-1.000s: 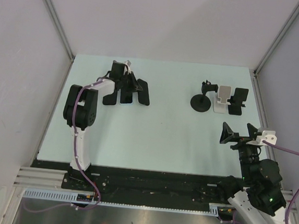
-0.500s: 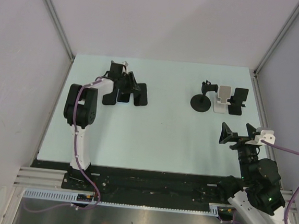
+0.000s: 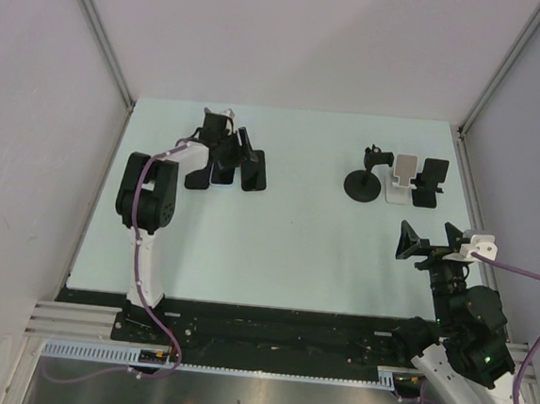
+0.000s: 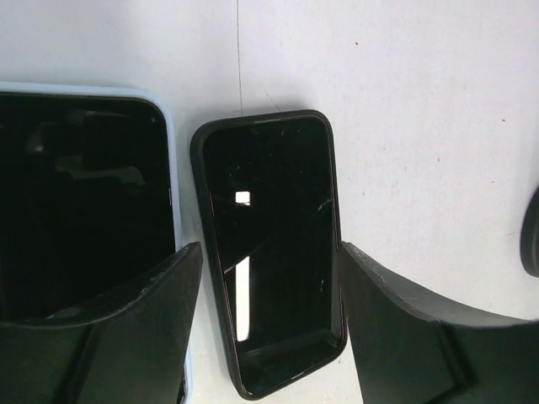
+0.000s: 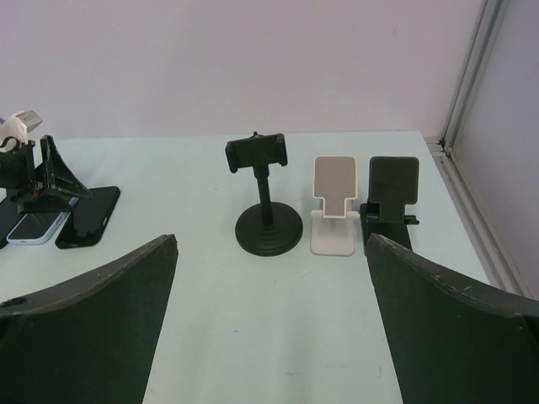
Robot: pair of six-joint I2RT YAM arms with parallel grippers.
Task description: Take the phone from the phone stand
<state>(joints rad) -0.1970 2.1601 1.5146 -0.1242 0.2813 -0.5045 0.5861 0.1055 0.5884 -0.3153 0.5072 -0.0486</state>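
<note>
A black phone (image 4: 269, 244) lies flat on the table between the fingers of my open left gripper (image 4: 269, 257). There is a small gap at the left finger (image 4: 135, 320), while the right finger (image 4: 413, 328) stands right at the phone's edge. From above, this phone (image 3: 254, 171) is the rightmost of the three phones by the left gripper (image 3: 234, 153). Three phone stands are at the far right, all with nothing on them: a black round-base stand (image 5: 268, 220), a white stand (image 5: 335, 206) and a black stand (image 5: 392, 192). My right gripper (image 3: 432, 243) hangs wide open, short of the stands.
A phone in a light-blue case (image 4: 84, 202) lies close beside the black one, on its left. A third dark phone (image 3: 198, 176) lies further left. The enclosure's right wall and rail (image 5: 472, 126) run just past the stands.
The left gripper has opened and let go of the black phone, which has settled flat on the table. The right arm has not moved.
</note>
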